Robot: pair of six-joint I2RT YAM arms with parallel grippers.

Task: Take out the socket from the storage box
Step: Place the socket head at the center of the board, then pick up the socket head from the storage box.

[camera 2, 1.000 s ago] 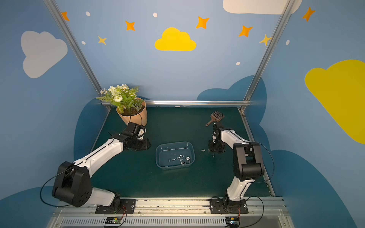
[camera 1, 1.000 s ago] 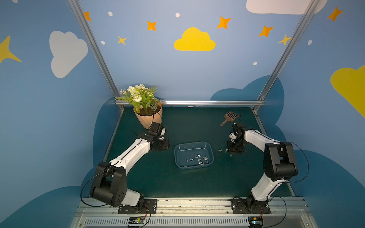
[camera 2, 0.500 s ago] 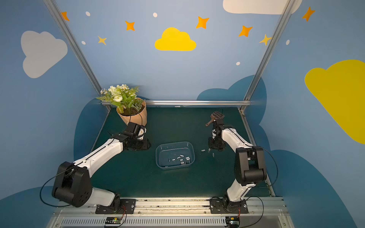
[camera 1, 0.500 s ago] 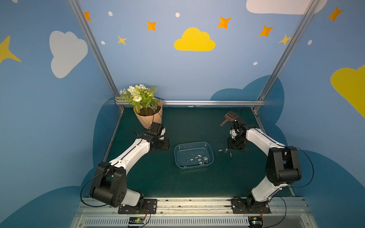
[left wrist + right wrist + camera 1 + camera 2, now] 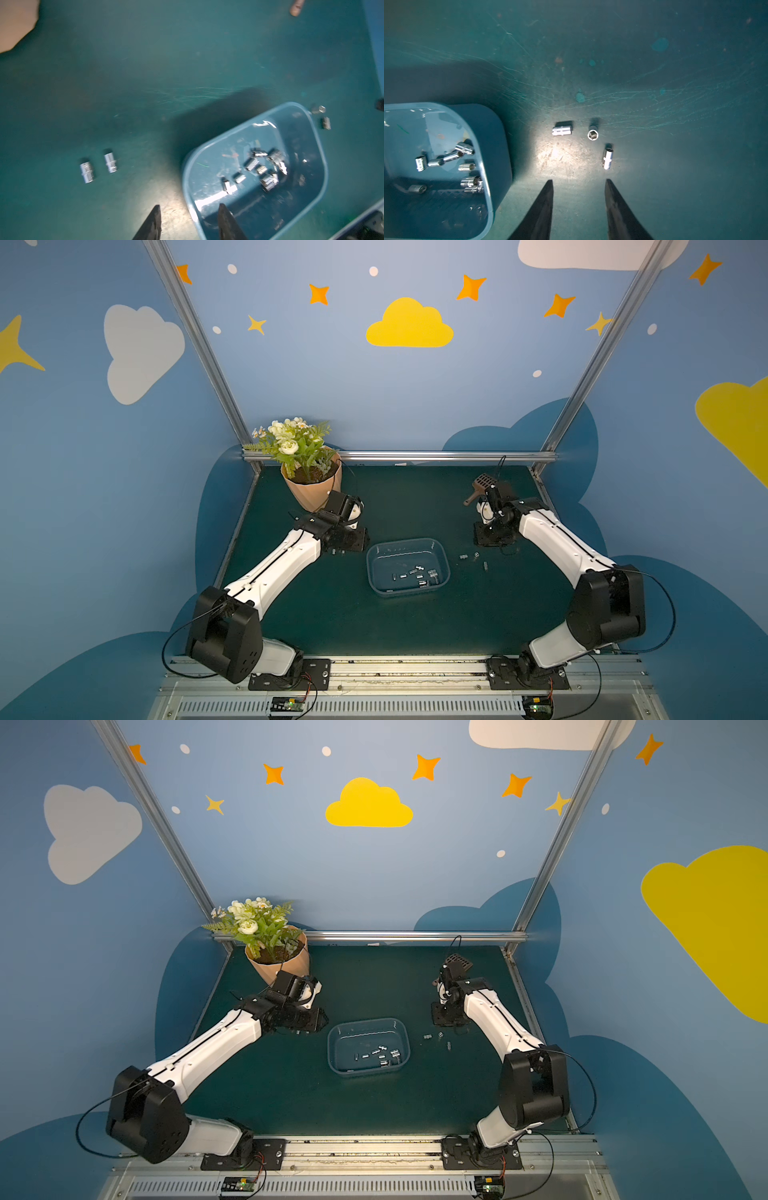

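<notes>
Though half-spread, L gripper (image 5: 189, 205) & R gripper (image 5: 578, 180) hold nothing.

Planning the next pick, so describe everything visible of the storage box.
The storage box is a shallow tub of translucent blue-grey plastic, rectangular with rounded corners and a raised rim, open on top with no lid. It sits flat and upright near the middle of the dark green mat. A handful of small shiny metal sockets lie loose on its floor, bunched toward one end. The rest of the floor is bare, with some glare. Nothing else is seen touching it.
</notes>
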